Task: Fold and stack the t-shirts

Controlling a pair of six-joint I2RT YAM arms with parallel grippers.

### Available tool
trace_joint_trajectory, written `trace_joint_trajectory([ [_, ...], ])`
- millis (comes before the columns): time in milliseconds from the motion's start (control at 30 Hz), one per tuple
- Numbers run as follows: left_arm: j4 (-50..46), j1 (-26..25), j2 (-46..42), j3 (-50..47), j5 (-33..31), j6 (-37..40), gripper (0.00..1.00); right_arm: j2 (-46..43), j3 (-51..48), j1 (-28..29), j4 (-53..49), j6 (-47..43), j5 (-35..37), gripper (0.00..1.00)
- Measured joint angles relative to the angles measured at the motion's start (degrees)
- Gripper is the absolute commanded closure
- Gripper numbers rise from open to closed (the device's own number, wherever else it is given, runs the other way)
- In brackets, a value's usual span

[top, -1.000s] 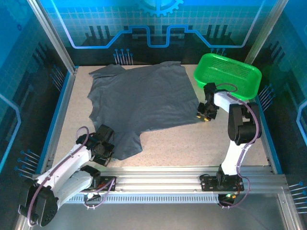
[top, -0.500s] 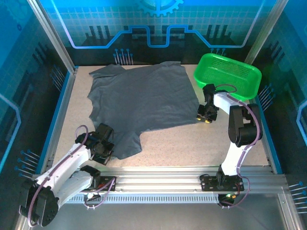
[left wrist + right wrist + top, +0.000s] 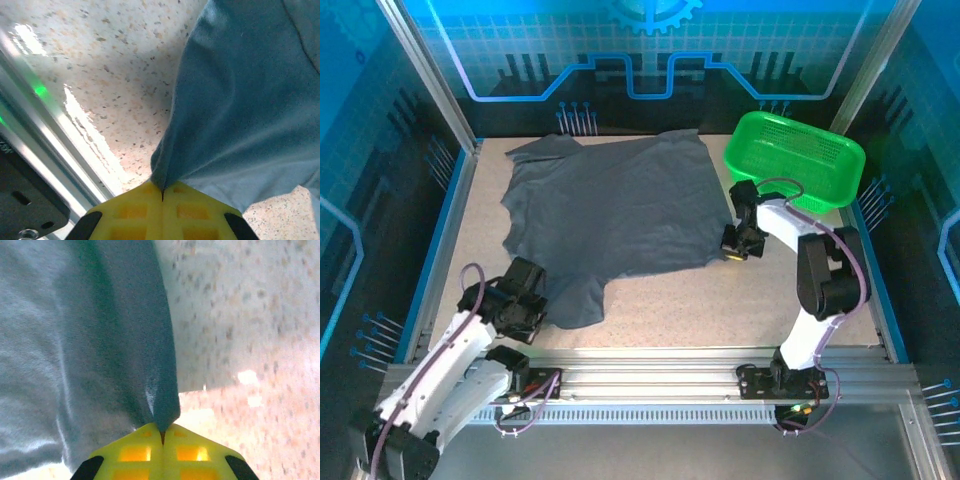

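One dark slate-grey t-shirt (image 3: 610,210) lies spread over the back and middle of the speckled table. My left gripper (image 3: 532,310) is shut on the t-shirt's near-left flap, and in the left wrist view the cloth (image 3: 245,100) runs up out of the closed yellow fingertips (image 3: 200,205). At the t-shirt's right corner, beside the basket, my right gripper (image 3: 733,246) is shut on the cloth. The right wrist view has a fold of the t-shirt (image 3: 100,340) pinched between the yellow fingertips (image 3: 192,450).
A bright green mesh basket (image 3: 796,160) stands at the back right, close behind the right arm. Aluminium rails (image 3: 650,365) run along the near edge. Blue enclosure walls stand at the back, left and right. Bare tabletop (image 3: 720,300) shows in front of the shirt.
The right gripper closed on the shirt's right corner and moved slightly left. The left gripper lifted the near-left flap a little, and that flap looks much the same.
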Motion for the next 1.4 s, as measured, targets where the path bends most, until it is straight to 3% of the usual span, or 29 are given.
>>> trace_joint_trajectory([
  [267, -11.61, 0.02, -9.51, 2.38, -2.69, -2.38, 1.0, -15.02, -9.86, 5.51, -4.24, 3.3, 1.62, 1.0],
  [433, -13.64, 0.04, -9.31, 5.25, -2.82, -0.7, 1.0, -25.03, -15.58, 7.89, -7.28, 5.51, 1.64, 1.0],
  [533, -12.46, 0.04, -7.23, 7.87, -3.28, 1.92, 1.0, -26.6, -15.87, 8.02, -8.11, 6.25, 1.57, 1.0],
  [767, -2.23, 2.4, 4.96, 16.46, -3.04, 9.97, 1.0, -18.82, -8.17, 6.34, -9.11, 6.21, -0.57, 1.0],
  [1067, 9.68, 13.7, 18.1, 25.16, 1.49, 19.69, 1.0, -9.25, 4.87, 2.32, -9.99, 5.55, -2.67, 1.0],
  [1400, 17.4, 20.06, 28.11, 30.25, 4.92, 27.45, 1.0, 1.27, 16.59, 0.81, -10.88, 5.11, -2.93, 1.0],
])
